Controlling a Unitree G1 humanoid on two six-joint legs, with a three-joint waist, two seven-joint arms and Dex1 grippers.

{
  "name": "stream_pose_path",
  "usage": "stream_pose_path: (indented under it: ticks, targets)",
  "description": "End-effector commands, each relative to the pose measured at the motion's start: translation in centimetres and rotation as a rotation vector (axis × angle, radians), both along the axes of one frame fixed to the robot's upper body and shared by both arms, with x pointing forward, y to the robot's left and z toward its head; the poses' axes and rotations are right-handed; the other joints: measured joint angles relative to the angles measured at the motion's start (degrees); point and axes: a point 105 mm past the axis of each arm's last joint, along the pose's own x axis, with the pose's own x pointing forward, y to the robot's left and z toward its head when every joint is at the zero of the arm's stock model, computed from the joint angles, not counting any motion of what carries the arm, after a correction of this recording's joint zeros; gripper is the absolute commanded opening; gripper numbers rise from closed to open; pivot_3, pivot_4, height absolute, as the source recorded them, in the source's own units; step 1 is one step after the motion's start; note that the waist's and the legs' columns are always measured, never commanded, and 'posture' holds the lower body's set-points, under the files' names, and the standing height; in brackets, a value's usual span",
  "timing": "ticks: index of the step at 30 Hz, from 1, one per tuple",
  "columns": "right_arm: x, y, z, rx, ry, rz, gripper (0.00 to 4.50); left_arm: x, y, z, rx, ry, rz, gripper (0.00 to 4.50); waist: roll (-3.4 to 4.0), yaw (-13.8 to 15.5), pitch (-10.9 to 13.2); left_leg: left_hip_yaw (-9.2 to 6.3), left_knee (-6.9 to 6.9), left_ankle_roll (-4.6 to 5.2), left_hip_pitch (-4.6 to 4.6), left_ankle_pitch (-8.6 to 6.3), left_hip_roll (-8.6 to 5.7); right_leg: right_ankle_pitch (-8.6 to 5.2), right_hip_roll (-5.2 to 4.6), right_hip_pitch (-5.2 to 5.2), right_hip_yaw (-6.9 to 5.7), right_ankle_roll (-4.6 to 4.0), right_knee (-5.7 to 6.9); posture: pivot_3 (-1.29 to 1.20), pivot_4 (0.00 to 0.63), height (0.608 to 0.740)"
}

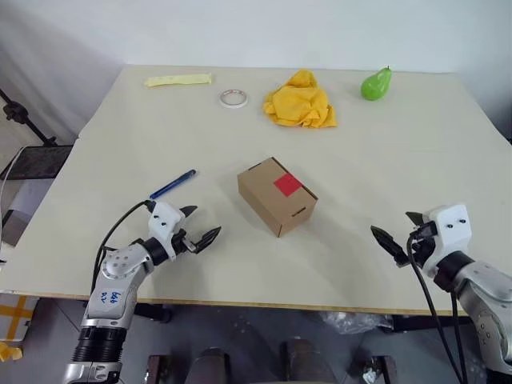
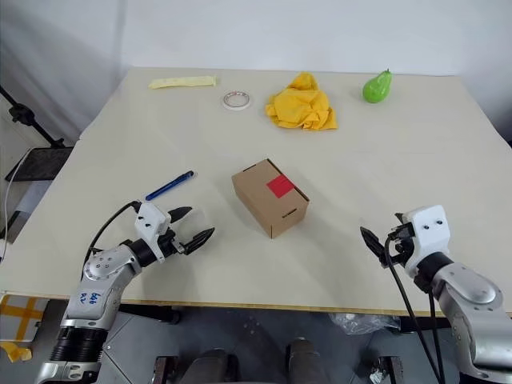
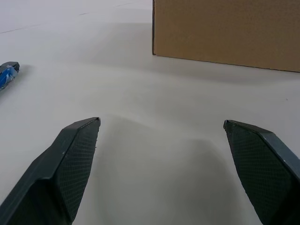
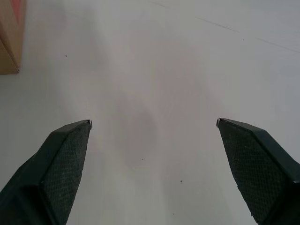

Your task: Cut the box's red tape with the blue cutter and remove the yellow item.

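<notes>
A small brown cardboard box (image 1: 276,196) lies closed at the middle of the table, with the red tape (image 1: 287,185) as a square patch on its top. To its left lies the blue cutter (image 1: 173,185), slim and slanted. My left gripper (image 1: 205,222) hovers open and empty near the table's front, just below the cutter and pointing toward the box (image 3: 225,33). The cutter's end (image 3: 7,75) shows beside its fingers. My right gripper (image 1: 392,224) stands open and empty at the front right, well apart from the box (image 4: 9,37). The yellow item is hidden.
At the back of the table lie a pale yellow strip (image 1: 178,79), a whitish tape roll (image 1: 233,98), a crumpled orange-yellow cloth (image 1: 300,102) and a green pear (image 1: 376,84). The table's front edge (image 1: 240,302) runs just below both grippers.
</notes>
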Motion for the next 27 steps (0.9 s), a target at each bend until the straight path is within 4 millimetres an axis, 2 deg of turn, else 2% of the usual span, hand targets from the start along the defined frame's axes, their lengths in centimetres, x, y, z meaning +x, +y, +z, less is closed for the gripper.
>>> stream_pose_path:
  ticks: [1, 7, 11, 12, 15, 18, 19, 25, 26, 27]
  targets:
    - [0.0, 0.1, 1.1, -0.027, -0.039, 0.014, 4.47, 0.2, 0.1, 1.0, -0.019, -0.027, 0.003, 4.49, 0.0, 0.0, 0.0, 0.0, 0.0, 0.0, 0.0, 0.0, 0.0, 0.0, 0.0, 0.0, 0.0, 0.0, 0.0, 0.0, 0.15, 0.74]
    - [-0.1, 0.6, 1.3, -0.029, -0.043, 0.009, 4.47, 0.9, 0.1, 1.0, -0.009, -0.014, 0.036, 4.49, 0.0, 0.0, 0.0, 0.0, 0.0, 0.0, -0.01, 0.0, 0.0, 0.0, 0.0, 0.0, 0.0, 0.0, -0.01, 0.0, 0.15, 0.74]
    - [0.3, 2.2, 1.7, -0.012, -0.05, 0.012, 4.47, 2.1, -0.2, 1.1, 0.013, -0.019, 0.04, 4.49, 0.0, 0.0, 0.0, -0.01, 0.0, 0.0, 0.0, 0.0, 0.0, 0.0, 0.01, 0.0, -0.01, 0.0, 0.01, 0.0, 0.15, 0.74]
    - [0.1, 2.9, 1.8, 0.002, -0.056, 0.027, 4.3, 2.4, -0.4, 1.3, 0.016, -0.033, 0.038, 4.31, 0.0, 0.0, 0.0, -0.01, 0.0, 0.0, -0.01, 0.0, 0.01, 0.0, 0.02, 0.0, -0.01, 0.0, 0.0, 0.0, 0.15, 0.74]
    - [-0.4, 5.0, 2.0, 0.029, -0.055, 0.078, 3.55, 3.4, -0.7, 1.8, 0.009, -0.058, 0.037, 3.62, 0.0, 0.0, 0.0, -0.03, -0.01, 0.0, -0.03, 0.0, 0.01, 0.0, 0.02, -0.03, -0.07, 0.0, 0.0, 0.0, 0.15, 0.74]
    - [-0.5, 7.0, 1.8, 0.051, -0.038, 0.115, 2.61, 4.7, -1.4, 1.6, -0.006, -0.023, 0.015, 2.79, -0.02, 0.0, 0.0, -0.03, -0.02, 0.0, -0.06, 0.0, -0.01, 0.0, 0.0, -0.06, -0.16, 0.0, 0.0, 0.0, 0.15, 0.74]
    - [-0.5, 7.5, 1.8, 0.056, -0.035, 0.122, 2.16, 5.2, -1.7, 1.4, -0.01, -0.008, 0.005, 2.41, -0.04, 0.1, 0.0, -0.04, 0.0, 0.0, -0.06, 0.0, -0.02, 0.0, 0.0, -0.05, -0.27, 0.0, -0.01, 0.0, 0.15, 0.74]
    - [0.0, 8.5, 1.5, 0.056, 0.002, 0.116, 0.19, 7.4, -4.0, 1.7, -0.015, -0.018, -0.038, 0.64, -0.04, 0.1, 0.0, -0.17, 0.04, 0.0, -0.11, 0.0, -0.22, 0.01, -0.07, -0.07, -0.74, 0.01, 0.07, 0.0, 0.15, 0.74]
    - [0.1, 8.5, 1.4, 0.056, 0.01, 0.109, 0.0, 7.7, -4.4, 1.8, -0.015, -0.027, -0.044, 0.3, -0.04, 0.1, 0.0, -0.19, 0.03, 0.0, -0.12, 0.0, -0.23, 0.01, -0.09, -0.07, -0.76, 0.01, 0.08, 0.0, 0.15, 0.74]
    - [0.4, 8.4, 1.3, 0.053, 0.017, 0.098, 0.0, 8.2, -5.0, 1.9, -0.02, -0.03, -0.049, 0.02, -0.04, 0.1, 0.0, -0.22, 0.03, 0.0, -0.13, 0.0, -0.25, 0.01, -0.11, -0.08, -0.81, 0.01, 0.09, 0.0, 0.15, 0.74]
